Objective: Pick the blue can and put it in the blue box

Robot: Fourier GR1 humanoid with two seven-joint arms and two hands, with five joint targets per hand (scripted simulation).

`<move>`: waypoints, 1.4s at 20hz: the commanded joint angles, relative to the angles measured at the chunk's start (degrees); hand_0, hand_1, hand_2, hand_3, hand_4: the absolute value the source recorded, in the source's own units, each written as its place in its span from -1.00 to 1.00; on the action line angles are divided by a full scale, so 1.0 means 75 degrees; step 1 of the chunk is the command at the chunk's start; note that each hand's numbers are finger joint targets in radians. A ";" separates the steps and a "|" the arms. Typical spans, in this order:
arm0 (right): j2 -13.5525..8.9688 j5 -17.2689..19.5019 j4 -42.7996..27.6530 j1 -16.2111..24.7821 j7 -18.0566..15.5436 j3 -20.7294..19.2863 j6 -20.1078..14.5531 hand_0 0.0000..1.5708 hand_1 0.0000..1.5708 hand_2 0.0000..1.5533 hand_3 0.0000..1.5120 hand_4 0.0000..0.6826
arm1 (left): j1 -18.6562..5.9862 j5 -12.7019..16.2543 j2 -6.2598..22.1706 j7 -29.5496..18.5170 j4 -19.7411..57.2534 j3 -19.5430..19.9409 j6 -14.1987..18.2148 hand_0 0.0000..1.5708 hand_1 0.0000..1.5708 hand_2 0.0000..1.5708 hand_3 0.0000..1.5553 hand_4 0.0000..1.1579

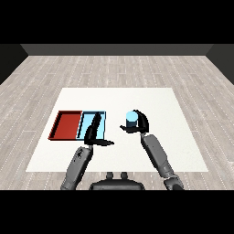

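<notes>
The right hand [138,124] curls its fingers round the blue can [131,119], right of the blue tray [104,122]. The can looks light, hard, smooth; hold its sides. The left hand [93,133] is relaxed.

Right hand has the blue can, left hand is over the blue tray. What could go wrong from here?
The left hand lies over the light blue tray, so the right hand bringing the blue can across may bump it. The red tray adjoins the blue one; overshooting could land the can there.
</notes>
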 commanded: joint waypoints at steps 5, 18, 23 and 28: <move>0.0556 0.0145 0.0473 -0.0433 -0.0139 -0.0047 0.0131 0.85 0.85 0.89 0.83 0.60 | -0.0468 0.0123 -0.0003 -0.0062 0.0468 -0.1188 0.0994 -1.00 -1.00 -1.00 -1.00 -1.00; 0.0570 -0.0220 0.0373 -0.0678 0.0010 0.0525 -0.0211 0.84 0.84 0.89 0.83 0.64 | -0.1148 0.0884 -0.0003 -0.0358 0.1843 -0.1061 0.0875 -1.00 -1.00 -1.00 -1.00 -1.00; 0.0571 -0.0136 0.0237 -0.0683 0.0135 0.0566 0.0007 0.83 0.83 0.88 0.81 0.62 | -0.1736 0.1682 -0.0003 -0.0620 0.2487 -0.2255 0.1966 -1.00 -1.00 -1.00 -1.00 -1.00; 0.0571 -0.0030 0.0040 -0.0280 -0.0121 0.0624 0.0251 0.83 0.83 0.88 0.82 0.61 | -0.1517 0.1831 -0.0003 -0.1084 0.2853 -0.1969 0.1514 -1.00 -1.00 -1.00 -1.00 -1.00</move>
